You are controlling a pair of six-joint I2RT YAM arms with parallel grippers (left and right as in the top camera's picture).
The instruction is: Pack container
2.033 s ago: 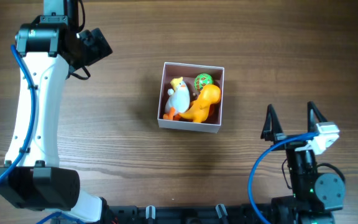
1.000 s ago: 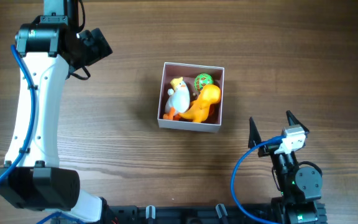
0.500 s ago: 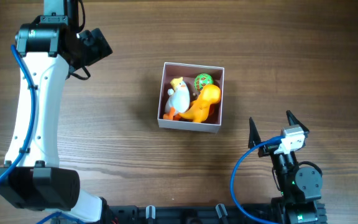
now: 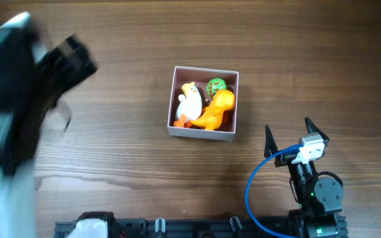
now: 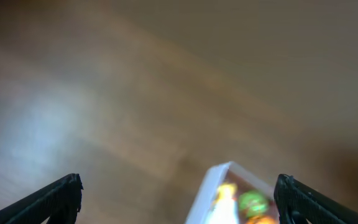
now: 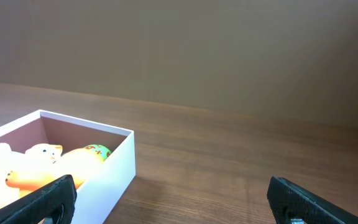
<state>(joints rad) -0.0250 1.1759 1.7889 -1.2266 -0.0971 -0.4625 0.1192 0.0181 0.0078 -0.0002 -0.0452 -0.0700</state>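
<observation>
My right gripper (image 4: 288, 125) is wide open and has nothing in it. It sits low by the near right corner of the table (image 4: 177, 178), and its two black fingertips point at the far edge. My right wrist camera shows the same thing: both tips are far apart with bare wood and part of the box in view beyond them.

My left gripper (image 5: 178, 182) is open wide too, and it is empty. From above, my left arm is a big blur along the left edge, so I cannot tell just where it hangs.

The container (image 4: 200, 133) rests about in the middle of the table, well apart from both of my grippers. Inside it lie a white bird toy (image 4: 190, 104) on the left, an orange animal toy (image 4: 215, 111) on the right, touching the bird, and a green ball (image 4: 216, 86) in the far right corner of the box.

I see no toys out on the wood. So I think the packing is done, or very close to it. I see no lid either. My next move should be to keep my arms clear of the box and not bump its thin walls.

I can read no words or brand names anywhere. The green ball has little marks on it, but they are too small to make out.
</observation>
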